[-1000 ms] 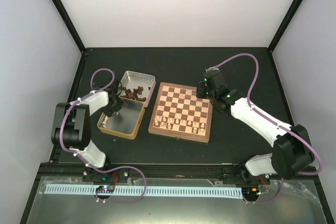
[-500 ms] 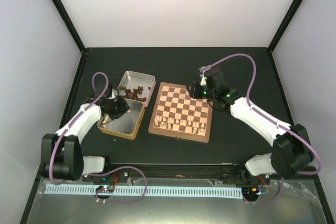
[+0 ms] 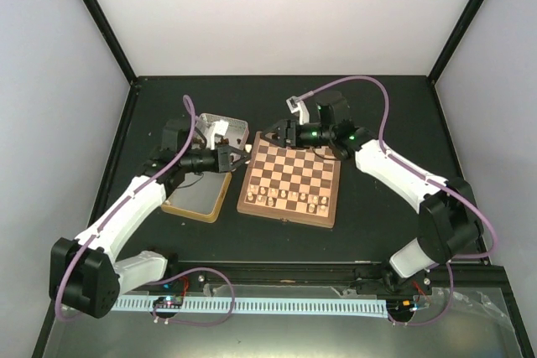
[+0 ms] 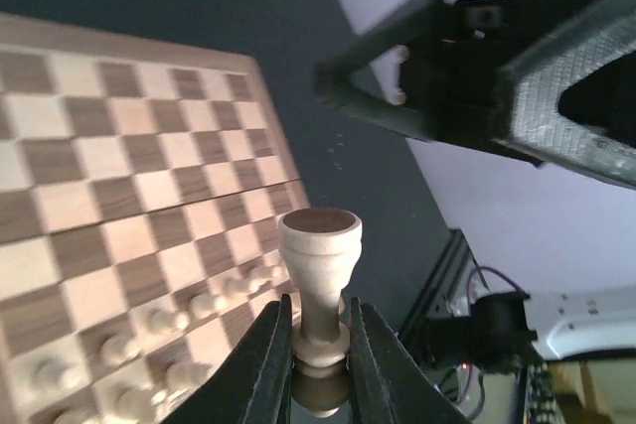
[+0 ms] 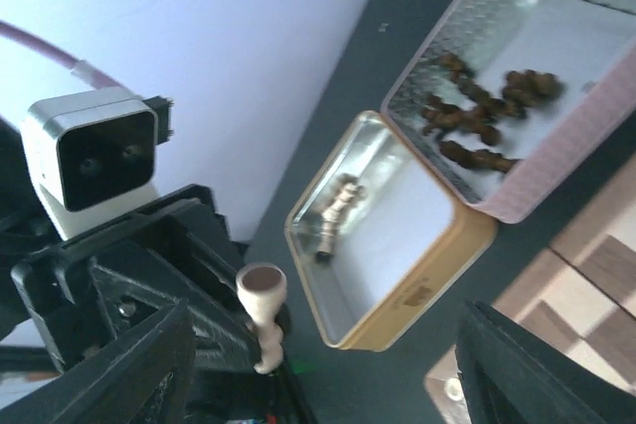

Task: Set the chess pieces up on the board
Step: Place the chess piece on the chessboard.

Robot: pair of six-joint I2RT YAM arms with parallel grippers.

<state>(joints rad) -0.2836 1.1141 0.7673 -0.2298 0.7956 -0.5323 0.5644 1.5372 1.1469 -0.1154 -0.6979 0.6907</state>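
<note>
Your left end effector [image 4: 318, 343] is clamping a pale chess piece [image 4: 319, 245] by its head end, with the wide base pointing away from the fingers. It is hanging in the air off the far left corner of the board [image 3: 294, 165], over the gap between the board and the tins. Your right end effector [image 3: 273, 134] is facing it from across that corner, near but not touching. Its fingers are standing wide apart with nothing between them.

The board is lying flat on the dark surface [image 3: 377, 215] between the two arms. Standing pale pieces [image 3: 285, 199] are lining the rows nearest the arm bases; you cannot tell the piece types from the top view. Dark pieces [image 5: 477, 126] are lying in a loose heap in the far tin [image 5: 437, 57], left of the board. Loose pale pieces [image 5: 338, 208], a small cluster, are lying on their sides in the gold tin [image 5: 407, 297]. That tin is sitting right against the far tin on its near side.
</note>
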